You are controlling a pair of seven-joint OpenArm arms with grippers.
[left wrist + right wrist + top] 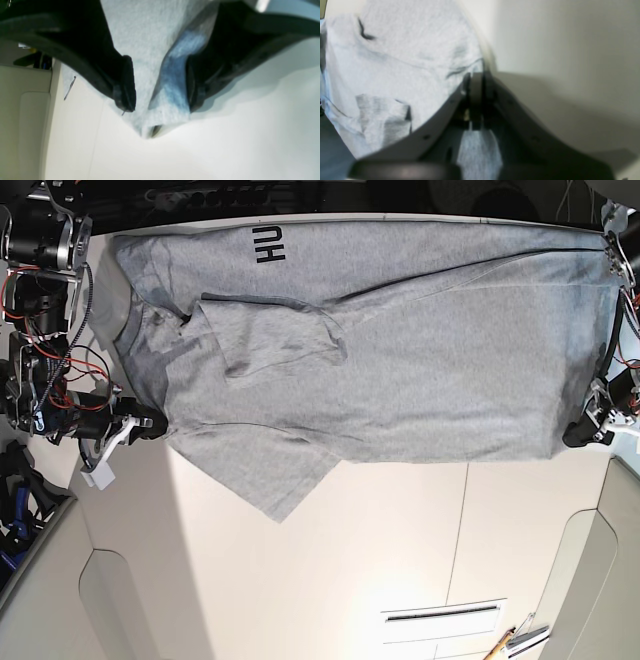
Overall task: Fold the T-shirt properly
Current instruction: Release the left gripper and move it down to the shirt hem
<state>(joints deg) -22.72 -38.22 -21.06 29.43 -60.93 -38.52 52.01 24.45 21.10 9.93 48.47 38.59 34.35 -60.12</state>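
The grey T-shirt (pixel 400 380) lies spread across the far half of the white table (pixel 380 550), with dark lettering (pixel 270 243) near its top edge and one sleeve folded over its body. In the base view my right gripper (pixel 150 423) sits at the shirt's left edge. The right wrist view shows that gripper (pixel 477 75) shut, with grey T-shirt (pixel 402 50) cloth pinched in it. My left gripper (pixel 585 430) is at the shirt's right lower corner. In the left wrist view the left gripper (pixel 160 107) stands open, and a T-shirt (pixel 145 37) corner lies between its fingers (pixel 127 85).
Arm bases with red and black wiring (pixel 40 330) stand at the left edge. A white slotted panel (pixel 445 617) and some pens (pixel 515 640) lie near the front of the table. Rounded recesses mark the table's front corners (pixel 600 580).
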